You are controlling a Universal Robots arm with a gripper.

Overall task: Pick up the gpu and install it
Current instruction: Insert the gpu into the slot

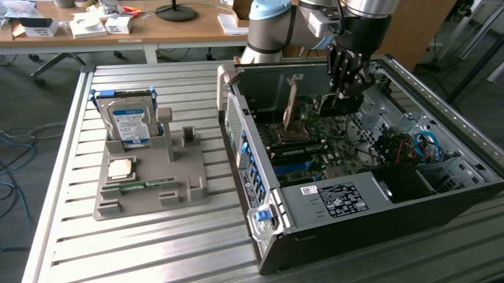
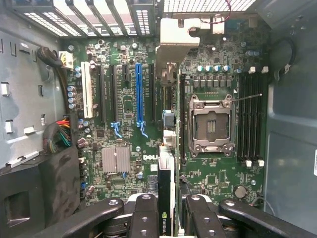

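Noted the gpu point(image 2: 166, 188) right between the fingers point(image 2: 144, 210), held on edge with its thin side toward the wrist camera. A green logo showed at the gripped end. From there the card ran away from the hand to its silver bracket point(image 2: 179, 37), close to the case's vented rear wall.

The gripper point(image 1: 344, 94) was partly closed and clamped on the card, one finger on each flat face.

In the exterior view I saw the hand down inside the open case point(image 1: 354, 203), toward its far end. The dark card hung below the fingertips, over the motherboard point(image 1: 311, 153). From the wrist camera it lined up between the blue slot point(image 2: 138, 94) and the CPU socket point(image 2: 212, 124). I could not tell whether its lower edge touched the board.

On the exterior view's left, well apart from the case, a grey holder point(image 1: 150, 188) stood on the table point(image 1: 157, 253). A hard drive point(image 1: 130, 121) was upright in it.
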